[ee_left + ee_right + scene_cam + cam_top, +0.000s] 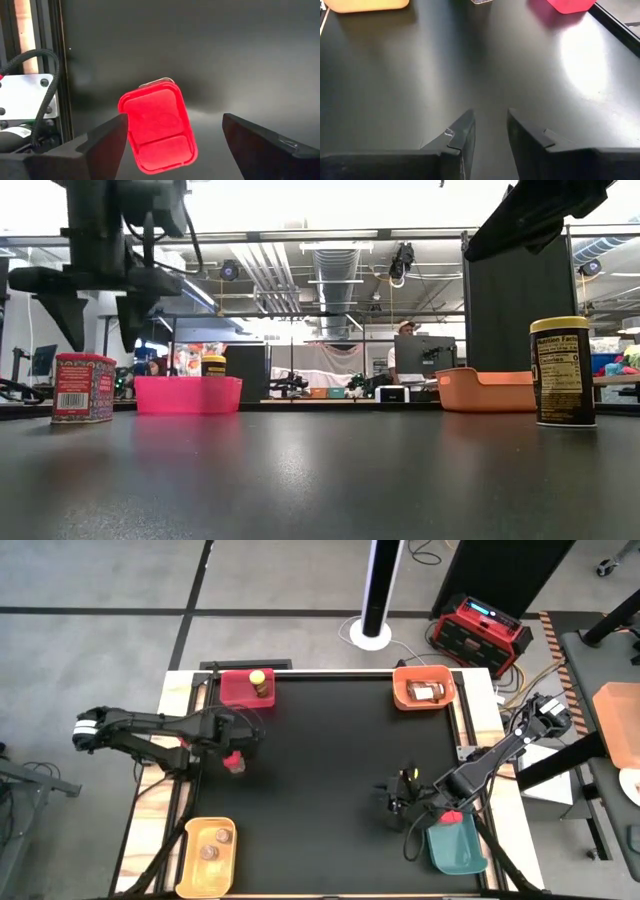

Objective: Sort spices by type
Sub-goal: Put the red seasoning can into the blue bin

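Note:
A red blocky spice container (159, 127) stands upright on the black table (330, 755) near its left side, also visible in the low view (83, 387). My left gripper (175, 122) hangs open just above it, one finger on each side, touching nothing. A yellow-lidded dark jar (563, 370) stands at the right (407, 778). My right gripper (490, 115) hovers beside that jar (395, 800), pointing toward the table's left. Its fingers are a narrow gap apart with nothing between them.
A red bin (240, 690) at the far left holds another yellow-lidded jar (258, 683). An orange bin (423, 690) at the far right holds a brownish item. A yellow bin (208, 852) at the near left holds two tiny round jars. A teal bin (455, 845) sits near right.

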Action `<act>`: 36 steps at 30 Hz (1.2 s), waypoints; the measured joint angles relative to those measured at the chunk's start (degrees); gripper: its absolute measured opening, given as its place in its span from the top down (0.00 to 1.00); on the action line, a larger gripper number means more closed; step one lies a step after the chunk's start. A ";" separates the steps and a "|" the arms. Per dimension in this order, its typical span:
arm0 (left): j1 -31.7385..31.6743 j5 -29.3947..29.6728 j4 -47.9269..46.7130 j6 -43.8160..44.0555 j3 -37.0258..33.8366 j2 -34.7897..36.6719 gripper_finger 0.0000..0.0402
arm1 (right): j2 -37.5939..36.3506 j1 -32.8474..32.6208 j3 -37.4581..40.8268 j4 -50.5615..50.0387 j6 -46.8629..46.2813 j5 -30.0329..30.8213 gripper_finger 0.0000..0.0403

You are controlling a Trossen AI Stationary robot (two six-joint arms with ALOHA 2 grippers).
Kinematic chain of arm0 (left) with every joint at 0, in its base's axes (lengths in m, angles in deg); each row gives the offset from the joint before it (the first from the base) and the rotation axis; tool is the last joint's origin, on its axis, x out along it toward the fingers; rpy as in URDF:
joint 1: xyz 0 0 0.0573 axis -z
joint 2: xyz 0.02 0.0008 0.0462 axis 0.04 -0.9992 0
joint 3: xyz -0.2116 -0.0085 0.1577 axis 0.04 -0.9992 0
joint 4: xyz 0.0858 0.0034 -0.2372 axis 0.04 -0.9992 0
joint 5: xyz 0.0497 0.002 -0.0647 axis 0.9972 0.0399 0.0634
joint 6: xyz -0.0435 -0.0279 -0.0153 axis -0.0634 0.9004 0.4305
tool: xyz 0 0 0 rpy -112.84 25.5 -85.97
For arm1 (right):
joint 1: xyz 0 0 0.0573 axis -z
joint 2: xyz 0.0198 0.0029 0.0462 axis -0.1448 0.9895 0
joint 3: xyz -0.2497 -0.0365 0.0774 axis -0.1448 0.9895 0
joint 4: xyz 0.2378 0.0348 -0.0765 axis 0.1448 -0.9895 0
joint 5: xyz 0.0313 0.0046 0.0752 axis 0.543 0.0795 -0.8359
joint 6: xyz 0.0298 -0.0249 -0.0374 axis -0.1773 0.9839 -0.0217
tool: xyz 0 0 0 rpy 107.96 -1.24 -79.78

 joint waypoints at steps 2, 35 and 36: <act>-0.39 -0.40 0.00 -0.56 0.00 -0.80 0.24 | 0.00 0.00 0.00 -0.02 0.02 0.00 0.74; -0.76 -2.88 2.02 -2.18 -2.65 -5.55 0.24 | 0.07 -0.11 0.22 -2.84 -3.28 -1.18 0.67; -0.76 -2.96 2.78 -2.18 -3.32 -5.53 0.24 | 0.07 -0.11 0.22 -2.84 -3.28 -1.23 0.66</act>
